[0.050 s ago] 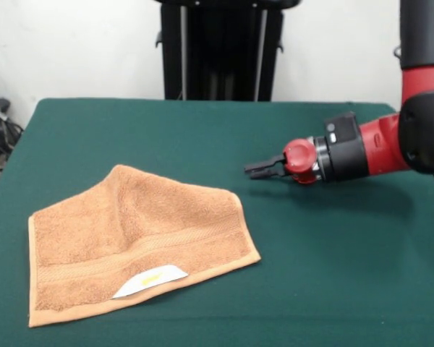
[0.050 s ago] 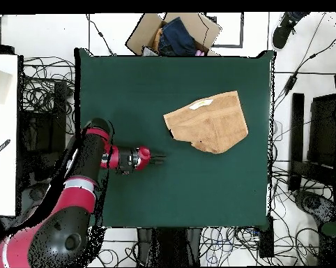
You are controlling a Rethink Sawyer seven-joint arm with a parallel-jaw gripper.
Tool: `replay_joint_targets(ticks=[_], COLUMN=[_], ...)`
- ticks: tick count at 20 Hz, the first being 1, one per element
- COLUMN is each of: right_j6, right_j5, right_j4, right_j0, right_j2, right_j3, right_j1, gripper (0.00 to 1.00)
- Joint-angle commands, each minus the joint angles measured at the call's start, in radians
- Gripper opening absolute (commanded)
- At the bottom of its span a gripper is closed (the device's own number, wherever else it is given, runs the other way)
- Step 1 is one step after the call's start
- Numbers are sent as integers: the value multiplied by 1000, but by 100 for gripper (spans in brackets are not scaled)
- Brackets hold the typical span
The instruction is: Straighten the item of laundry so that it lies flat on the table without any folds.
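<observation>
Folded towel lies lower left on the table; hand, fingers nearly together, holds nothing at right.

No readable text; only a yellow mark on the towel's white label

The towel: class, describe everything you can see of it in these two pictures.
The towel is orange-tan terry cloth with a woven band running near one edge and a white label bearing a yellow mark. It is not flat: one corner is folded over, leaving a slanted outline with a raised crease. It lies on the green table, touching only that. The gripper is apart from it, to one side.
</observation>
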Motion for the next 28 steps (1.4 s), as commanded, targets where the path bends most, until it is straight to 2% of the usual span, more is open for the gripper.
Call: replay_joint_targets(ticks=[1,8,28], right_j6=[-101,-198,-265], right_j5=[-399,-342,-317], right_j4=[-4,-9,-20], right_j0=[-39,-65,-89], right_j2=[258,299,337], right_j3=[-155,-210,-250], right_j1=[90,100,109], gripper=[100,100,100])
